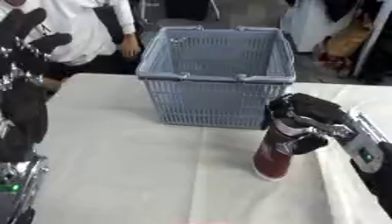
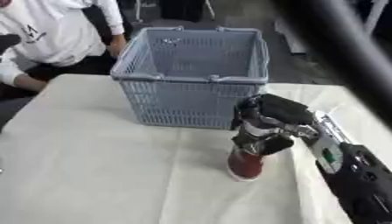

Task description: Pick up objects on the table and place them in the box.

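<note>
Dark-red, cup-like object with a white bottom rim stands on the white cloth-covered bench, just in front of the grey-blue plastic mesh basket. The right robot hand has its black fingers curled round the object's upper part, grasping it. The left robot hand is raised at the left edge, fingers relaxed, holding nothing.

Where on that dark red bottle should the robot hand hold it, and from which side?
Around its upper body, from the right. The dark red bottle stands nearly upright on the table just in front of the basket, so its sides are free. The right robot hand already wraps its upper part from that side, leaving the base showing. Left robot hand is idle.
</note>
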Tool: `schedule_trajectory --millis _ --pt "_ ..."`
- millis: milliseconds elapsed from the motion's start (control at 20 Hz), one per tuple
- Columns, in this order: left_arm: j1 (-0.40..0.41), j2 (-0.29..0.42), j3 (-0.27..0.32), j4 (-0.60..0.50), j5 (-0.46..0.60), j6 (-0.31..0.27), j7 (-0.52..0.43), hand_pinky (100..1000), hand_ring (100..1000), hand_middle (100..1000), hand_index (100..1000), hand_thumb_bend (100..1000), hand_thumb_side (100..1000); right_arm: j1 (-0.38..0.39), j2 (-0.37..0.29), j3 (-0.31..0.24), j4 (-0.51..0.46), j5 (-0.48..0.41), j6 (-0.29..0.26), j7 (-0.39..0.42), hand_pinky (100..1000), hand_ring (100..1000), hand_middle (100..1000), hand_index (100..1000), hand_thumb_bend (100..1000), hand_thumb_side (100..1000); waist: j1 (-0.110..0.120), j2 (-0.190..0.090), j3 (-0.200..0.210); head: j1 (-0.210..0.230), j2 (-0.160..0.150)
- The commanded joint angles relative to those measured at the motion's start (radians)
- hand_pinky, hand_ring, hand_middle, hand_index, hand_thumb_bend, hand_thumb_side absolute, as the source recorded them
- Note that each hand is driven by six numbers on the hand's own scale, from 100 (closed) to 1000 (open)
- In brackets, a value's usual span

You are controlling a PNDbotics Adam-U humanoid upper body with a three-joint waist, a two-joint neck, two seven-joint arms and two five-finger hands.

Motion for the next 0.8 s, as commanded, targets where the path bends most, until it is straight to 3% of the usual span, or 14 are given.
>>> schedule_trajectory --millis 50,300,450,500,550,650,800 --pt "-0.012 0.018 0.003 -0.017 0.001 -0.002 -0.003 922 738 909 1000 453 1000 0.015 0.011 0.003 -0.001 0.025 -0.023 -0.015 100 100 342 487 197 340 0.003 -0.004 0.000 0.010 -0.011" --pt "-0.013 0.017 0.003 -0.017 0.001 -0.002 -0.002 922 738 909 1000 455 1000 0.028 0.020 0.002 0.002 0.064 -0.023 -0.083 100 100 210 398 217 256 0.004 -0.003 -0.001 0.009 -0.012" --pt "-0.013 0.016 0.003 -0.017 0.001 -0.002 -0.003 921 738 909 1000 455 1000 0.033 0.025 0.005 0.014 0.076 -0.023 -0.110 100 100 178 379 214 233 0.004 -0.002 -0.001 0.008 -0.013" --pt "-0.013 0.016 0.003 -0.017 0.001 -0.002 -0.003 921 738 908 1000 456 1000 0.034 0.028 0.006 0.017 0.071 -0.023 -0.118 100 100 100 278 203 100 0.004 -0.002 0.000 0.008 -0.012" --pt "-0.013 0.016 0.003 -0.017 0.001 -0.002 -0.003 921 738 908 1000 456 1000 0.036 0.029 0.008 0.019 0.061 -0.023 -0.127 100 100 100 271 194 100 0.004 -0.002 0.000 0.008 -0.012" --pt "-0.013 0.016 0.002 -0.017 0.001 -0.002 -0.004 921 738 908 1000 457 1000 0.038 0.029 0.010 0.018 0.031 -0.023 -0.148 100 100 100 204 293 100 0.005 -0.001 0.000 0.008 -0.013" --pt "-0.013 0.015 0.002 -0.017 0.002 -0.001 -0.005 921 738 907 1000 457 1000 0.040 0.028 0.011 0.018 -0.028 -0.023 -0.174 100 100 100 180 307 100 0.004 -0.001 0.001 0.008 -0.013"
